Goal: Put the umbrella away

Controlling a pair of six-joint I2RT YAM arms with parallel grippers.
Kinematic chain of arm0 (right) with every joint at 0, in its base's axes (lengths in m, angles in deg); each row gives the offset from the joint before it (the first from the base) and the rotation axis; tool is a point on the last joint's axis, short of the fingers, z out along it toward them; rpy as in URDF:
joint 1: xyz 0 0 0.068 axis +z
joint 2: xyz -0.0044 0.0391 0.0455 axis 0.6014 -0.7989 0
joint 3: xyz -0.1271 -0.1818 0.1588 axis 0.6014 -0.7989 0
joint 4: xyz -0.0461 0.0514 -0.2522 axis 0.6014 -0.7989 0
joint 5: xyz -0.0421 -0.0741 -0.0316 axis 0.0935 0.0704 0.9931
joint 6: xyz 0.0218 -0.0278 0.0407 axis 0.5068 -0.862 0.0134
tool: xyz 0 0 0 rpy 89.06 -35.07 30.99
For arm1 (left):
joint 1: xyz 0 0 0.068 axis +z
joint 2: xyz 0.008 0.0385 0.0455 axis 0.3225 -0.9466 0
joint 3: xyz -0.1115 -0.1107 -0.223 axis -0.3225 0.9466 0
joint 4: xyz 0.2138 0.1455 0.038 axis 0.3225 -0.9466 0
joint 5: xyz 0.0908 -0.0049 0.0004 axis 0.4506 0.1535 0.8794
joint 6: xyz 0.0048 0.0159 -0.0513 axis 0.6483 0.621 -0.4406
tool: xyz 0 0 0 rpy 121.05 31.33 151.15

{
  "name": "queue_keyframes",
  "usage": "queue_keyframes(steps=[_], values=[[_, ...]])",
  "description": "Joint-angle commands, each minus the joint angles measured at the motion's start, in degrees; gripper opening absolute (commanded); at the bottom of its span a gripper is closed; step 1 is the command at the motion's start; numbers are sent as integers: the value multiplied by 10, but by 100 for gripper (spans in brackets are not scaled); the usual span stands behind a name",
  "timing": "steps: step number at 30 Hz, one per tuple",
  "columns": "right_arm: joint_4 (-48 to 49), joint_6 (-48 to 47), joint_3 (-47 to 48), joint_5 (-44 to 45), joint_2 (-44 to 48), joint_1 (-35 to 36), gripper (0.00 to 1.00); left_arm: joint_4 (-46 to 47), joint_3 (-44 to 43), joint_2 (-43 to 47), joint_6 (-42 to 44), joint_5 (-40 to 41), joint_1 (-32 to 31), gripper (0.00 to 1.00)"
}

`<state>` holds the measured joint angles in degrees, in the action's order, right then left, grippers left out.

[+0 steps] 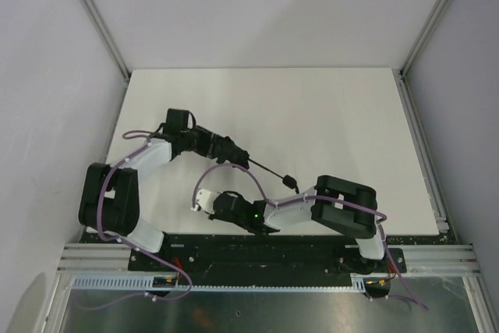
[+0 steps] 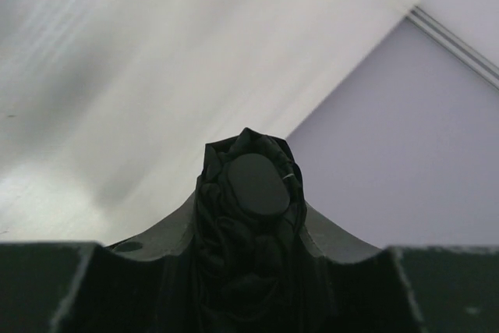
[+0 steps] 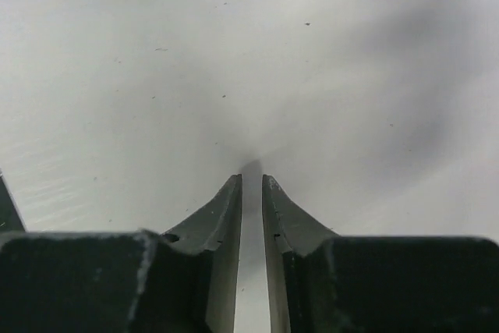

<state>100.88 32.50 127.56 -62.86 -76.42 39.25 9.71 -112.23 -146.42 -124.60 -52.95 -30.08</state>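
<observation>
umbrella: black folding umbrella (image 2: 243,271), canopy scrunched into a crinkly matte fabric wad, with a smooth oval black cap (image 2: 253,185) poking out of the middle of it in the left wrist view

where it is: held up front in the left arm's grip, over the left-centre part of the table. From above, the thin dark metal shaft (image 1: 265,168) sticks out of the wad on a slant toward the right arm and ends in a small black handle knob (image 1: 290,181) just beside that arm's white forearm link. Can't tell if the shaft touches the table or floats above it

left gripper (image 2: 251,212): clamped down on the fabric wad. The dark wedge-shaped fingers (image 2: 183,220) press in from both sides and the cloth bulges up between them

right gripper (image 3: 251,185): two grey tapered fingers pinched nearly together with just a skinny slit between them. Nothing is in there, and bare table shows through. In the overhead view it sits low near the front edge, well short of the wad

table: flat white matte tabletop (image 1: 327,107), with a few tiny dark specks in the right wrist view

surroundings: pale grey wall panels (image 1: 47,76), framed by ribbed aluminium rails (image 1: 421,138)
</observation>
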Motion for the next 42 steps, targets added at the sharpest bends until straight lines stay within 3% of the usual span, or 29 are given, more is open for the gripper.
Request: queue_keyframes(steps=[1, 9, 12, 16, 20, 22, 25, 28, 33, 42], values=[[-81, 56, -8, -75, 26, -6, 23, 12, -35, 43, -11, -60, 15, 0], [-150, 161, -8, -66, 269, 31, 45, 6, -85, 111, 146, 8, 33, 0], [-198, 240, -2, -74, 368, 28, 54, 9, -96, 163, 211, 55, 41, 0], [-293, 385, 3, -55, 468, 1, 57, 32, -111, 245, 309, 129, 42, 0], [-436, 537, 3, -23, 530, -84, 53, 93, -93, 330, 406, 180, 38, 0], [-505, 603, -5, -49, 541, -173, 48, 121, -77, 373, 440, 196, 36, 0], [-512, 635, -47, -119, 548, -264, 45, 186, -55, 424, 493, 198, 21, 0], [-485, 622, -79, -173, 552, -309, 44, 248, -30, 450, 605, 227, -42, 0], [-473, 590, -87, -225, 560, -352, 44, 366, 23, 407, 838, 357, -205, 0], [-506, 561, -99, -244, 610, -402, 44, 542, 156, 203, 809, 444, -301, 0]])
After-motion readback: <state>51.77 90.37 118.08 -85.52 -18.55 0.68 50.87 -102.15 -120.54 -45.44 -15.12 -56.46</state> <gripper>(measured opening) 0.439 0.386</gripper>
